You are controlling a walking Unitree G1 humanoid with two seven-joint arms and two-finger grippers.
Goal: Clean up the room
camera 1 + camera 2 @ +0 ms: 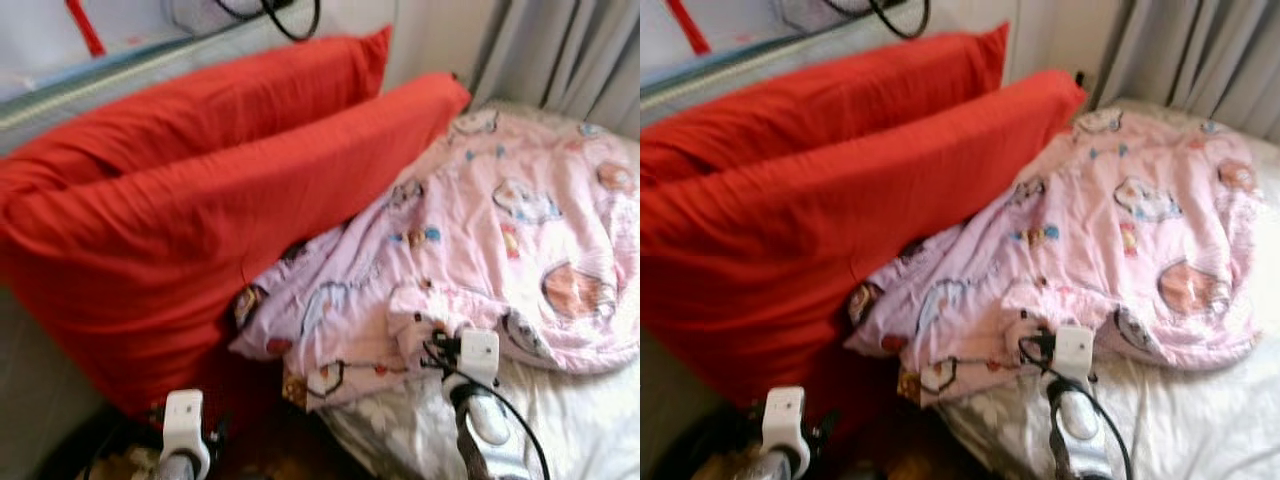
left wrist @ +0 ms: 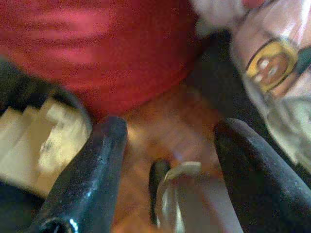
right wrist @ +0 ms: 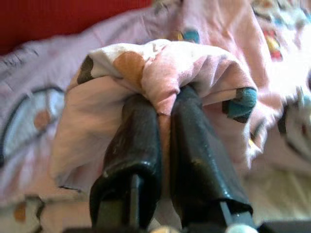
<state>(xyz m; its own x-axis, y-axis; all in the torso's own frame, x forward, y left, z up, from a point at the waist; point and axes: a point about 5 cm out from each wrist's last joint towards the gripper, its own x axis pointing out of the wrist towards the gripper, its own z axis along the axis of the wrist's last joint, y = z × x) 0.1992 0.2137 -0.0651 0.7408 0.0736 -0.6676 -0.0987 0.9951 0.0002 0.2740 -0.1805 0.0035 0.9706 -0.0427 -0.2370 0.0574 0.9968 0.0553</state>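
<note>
From the left eye view, a pink quilt (image 1: pixel 500 240) printed with cartoon figures lies rumpled across a bed, its near edge bunched up over a white sheet (image 1: pixel 560 420). Two large red pillows (image 1: pixel 200 210) lean one behind the other against the wall on the left, and the quilt's edge runs up against the front pillow. Grey curtains (image 1: pixel 560 50) hang behind the bed at the upper right, and a black cable (image 1: pixel 290 20) loops down the wall above the pillows. The right arm reaches in from the bottom edge, and the right gripper (image 1: pixel 440 335) sits at the quilt's near hem, buried in a fold of the fabric. The left arm is low at the bottom left, by the foot of the front pillow, over a dark gap beside the bed. The right eye view gives the same scene set slightly further left, somewhat blurred. In the left wrist view, the left gripper (image 2: pixel 170 160) has its two black fingers (image 2: pixel 92 170) spread wide apart with nothing between them; beyond them lie a blurred brownish floor, the red pillow above, and a corner of the printed quilt to one side. In the right wrist view, the right gripper's two black fingers (image 3: pixel 138 145) are pinched close together on a bunched fold of the pink quilt, which drapes over both fingertips, with the white sheet just beneath.
</note>
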